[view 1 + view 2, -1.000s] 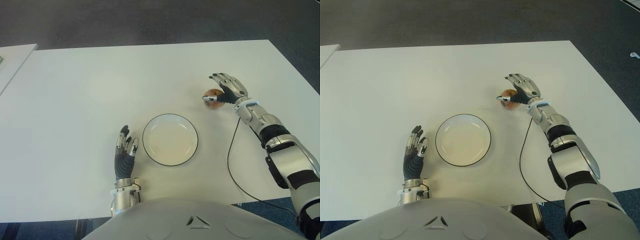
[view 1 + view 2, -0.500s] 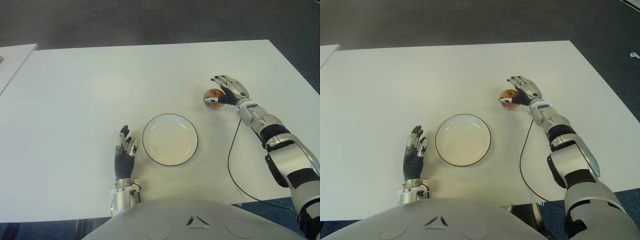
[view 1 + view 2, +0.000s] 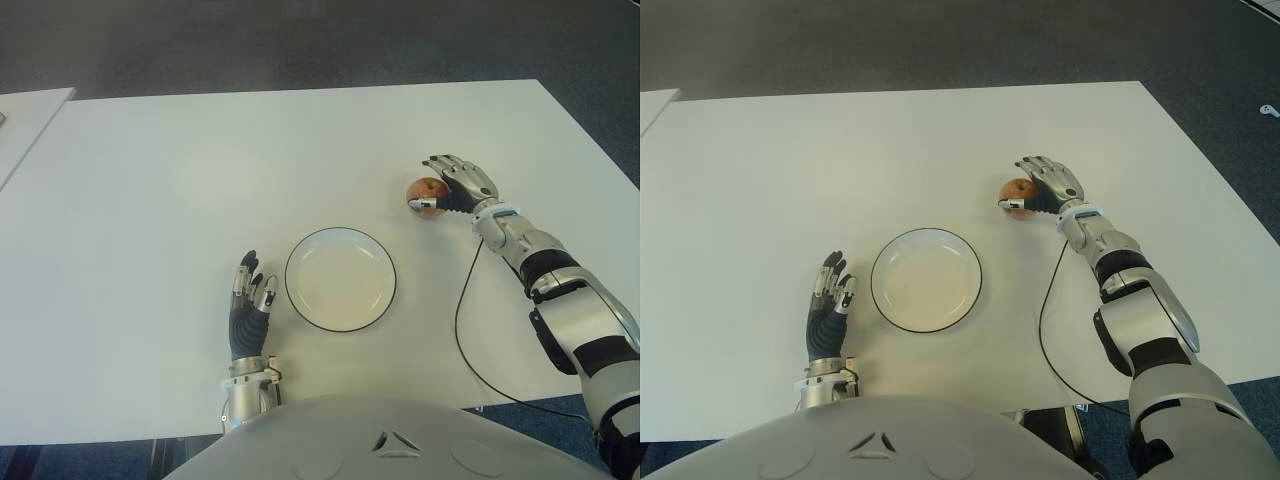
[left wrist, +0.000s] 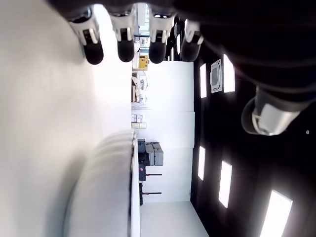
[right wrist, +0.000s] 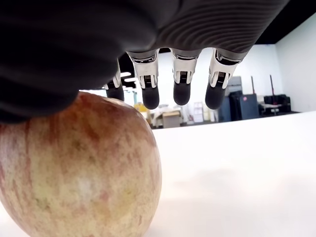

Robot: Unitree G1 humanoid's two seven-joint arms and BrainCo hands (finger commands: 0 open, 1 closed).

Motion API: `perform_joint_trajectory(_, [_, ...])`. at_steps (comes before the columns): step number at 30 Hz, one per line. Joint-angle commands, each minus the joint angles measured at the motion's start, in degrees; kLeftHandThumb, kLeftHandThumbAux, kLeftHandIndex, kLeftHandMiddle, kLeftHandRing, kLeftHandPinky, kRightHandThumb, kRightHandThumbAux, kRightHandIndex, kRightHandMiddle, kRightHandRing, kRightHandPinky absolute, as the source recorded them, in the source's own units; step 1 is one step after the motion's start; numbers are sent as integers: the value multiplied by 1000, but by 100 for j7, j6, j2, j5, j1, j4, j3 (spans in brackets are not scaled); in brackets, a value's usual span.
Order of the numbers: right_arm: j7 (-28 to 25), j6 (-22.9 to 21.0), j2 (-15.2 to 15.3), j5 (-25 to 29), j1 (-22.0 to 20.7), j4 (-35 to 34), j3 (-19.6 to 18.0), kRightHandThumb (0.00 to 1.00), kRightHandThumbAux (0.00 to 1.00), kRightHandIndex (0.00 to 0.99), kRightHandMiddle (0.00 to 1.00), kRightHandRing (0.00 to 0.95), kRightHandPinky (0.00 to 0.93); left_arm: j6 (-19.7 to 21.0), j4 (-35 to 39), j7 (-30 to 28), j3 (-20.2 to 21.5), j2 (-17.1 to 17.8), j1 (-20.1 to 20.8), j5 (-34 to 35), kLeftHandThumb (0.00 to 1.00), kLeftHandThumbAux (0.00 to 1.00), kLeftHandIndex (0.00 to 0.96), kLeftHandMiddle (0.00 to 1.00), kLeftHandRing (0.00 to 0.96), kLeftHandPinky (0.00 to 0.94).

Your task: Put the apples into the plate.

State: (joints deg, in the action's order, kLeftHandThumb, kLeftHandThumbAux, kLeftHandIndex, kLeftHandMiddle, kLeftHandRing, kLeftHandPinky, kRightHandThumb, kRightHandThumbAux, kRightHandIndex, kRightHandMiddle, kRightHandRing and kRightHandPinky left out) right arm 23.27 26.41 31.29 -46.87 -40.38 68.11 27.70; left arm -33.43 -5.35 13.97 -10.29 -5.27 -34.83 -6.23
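A red-yellow apple (image 3: 422, 189) stands on the white table (image 3: 200, 180), to the right of and beyond the plate. My right hand (image 3: 456, 184) is draped over its right side, thumb low against the fruit. In the right wrist view the apple (image 5: 74, 168) fills the space under my palm, and the fingers (image 5: 180, 84) stretch straight out past it, not curled around it. The white plate (image 3: 340, 280) with a dark rim has nothing in it. My left hand (image 3: 250, 300) shows flat just left of the plate, fingers (image 4: 126, 49) extended.
A thin black cable (image 3: 462, 320) runs from my right wrist across the table toward its near edge. A second white table's corner (image 3: 25, 120) shows at the far left. Dark carpet lies beyond the far edge.
My right hand has slid slightly toward me and settled lower over the apple. The apple, plate and left hand have not moved.
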Motion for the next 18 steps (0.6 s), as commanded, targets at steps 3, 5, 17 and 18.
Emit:
perform_joint_trajectory(3, [-153, 38, -117, 103, 47, 105, 84, 308, 203, 0, 0, 0, 0, 203, -275, 29, -3, -160, -102, -15, 76, 431, 0, 0, 0, 0])
perform_joint_trajectory(5, [-173, 28, -133, 94, 48, 125, 115, 308, 204, 0, 0, 0, 0, 188, -281, 27, -6, -166, -101, -6, 76, 432, 0, 0, 0, 0])
perform_joint_trajectory(17, [-167, -27, -237, 19, 112, 266, 313, 296, 202, 0, 0, 0, 0, 178, -296, 41, -23, -200, -104, 1, 74, 430, 0, 0, 0, 0])
perform_joint_trajectory(18, [-164, -38, -243, 11, 118, 277, 335, 295, 205, 0, 0, 0, 0, 181, -295, 42, -24, -201, -103, -1, 74, 429, 0, 0, 0, 0])
